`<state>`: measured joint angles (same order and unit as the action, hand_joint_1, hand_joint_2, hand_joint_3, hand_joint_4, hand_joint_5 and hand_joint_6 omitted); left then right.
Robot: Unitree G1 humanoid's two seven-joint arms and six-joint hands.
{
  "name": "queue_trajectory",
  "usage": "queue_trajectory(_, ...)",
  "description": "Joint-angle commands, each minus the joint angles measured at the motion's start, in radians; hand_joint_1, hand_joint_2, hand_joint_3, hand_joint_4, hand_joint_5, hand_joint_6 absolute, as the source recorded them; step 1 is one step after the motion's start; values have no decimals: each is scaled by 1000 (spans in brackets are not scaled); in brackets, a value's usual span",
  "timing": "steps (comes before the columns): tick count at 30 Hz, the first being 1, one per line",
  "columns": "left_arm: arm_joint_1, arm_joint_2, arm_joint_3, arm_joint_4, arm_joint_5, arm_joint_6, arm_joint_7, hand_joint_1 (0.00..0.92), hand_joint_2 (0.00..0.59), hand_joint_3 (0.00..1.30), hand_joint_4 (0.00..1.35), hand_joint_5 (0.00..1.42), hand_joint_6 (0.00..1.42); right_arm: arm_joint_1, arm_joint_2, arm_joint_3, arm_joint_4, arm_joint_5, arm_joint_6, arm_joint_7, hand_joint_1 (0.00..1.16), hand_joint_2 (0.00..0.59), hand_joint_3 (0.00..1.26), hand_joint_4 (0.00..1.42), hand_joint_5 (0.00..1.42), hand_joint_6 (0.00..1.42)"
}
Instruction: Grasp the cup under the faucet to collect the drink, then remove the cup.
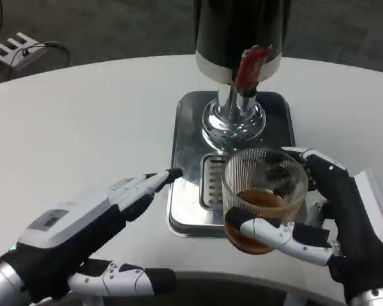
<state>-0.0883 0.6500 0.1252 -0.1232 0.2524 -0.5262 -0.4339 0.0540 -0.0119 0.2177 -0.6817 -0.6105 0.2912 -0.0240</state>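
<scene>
At the far left, beyond the table [70, 121] edge, a white power strip [13, 48] with a dark cable lies on the grey floor, cut off by the frame edge. The white tabletop between that edge and the dispenser is bare and gives open room on the left side.

The left hand [83, 229] is raised well above the near left part of the table, palm down, fingers extended and apart, holding nothing. Its fingertips [169, 176] appear over the left rim of the steel base plate [188, 134] but do not touch it. The thumb runs along the bottom frame edge, and the forearm is cut off at the lower left corner.

At centre, the drink dispenser [239, 32] stands on the base plate, with its upper body cut off by the top frame edge. The red faucet lever [249, 67] projects toward the camera above a chrome pedestal [233, 121]. A slotted drip grate [212, 182] is partly hidden behind the cup.

The ribbed glass cup [263, 191] holds amber liquid at its bottom and is held in front of the faucet, over the near right part of the base plate. It is lifted clear of the plate.

The right hand [332, 223] grips the cup: 1 finger wraps across its lower front, others curve behind its right side. The right wrist is cut off at the lower right corner.
</scene>
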Motion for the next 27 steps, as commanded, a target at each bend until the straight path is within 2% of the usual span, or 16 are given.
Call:
queue_trajectory(1,59,3,16,-63,39,25,28,0,31,0,0,0,0,24,1,12,-68,-9,-16,8,956,167,839,959,1147,1336)
queue_trajectory(5,90,-1,22,-70,15,-1,38,0,36,0,0,0,0,56,6,28,-95,-20,-17,20,950,166,846,971,1158,1336)
queue_trajectory(12,101,-2,43,-80,12,37,55,0,37,0,0,0,0,88,21,24,-131,-31,-11,15,943,165,847,986,1159,1352)
queue_trajectory(27,128,2,47,-90,8,56,50,0,37,0,0,0,0,176,8,61,-199,-51,-29,43,941,165,855,989,1159,1353)
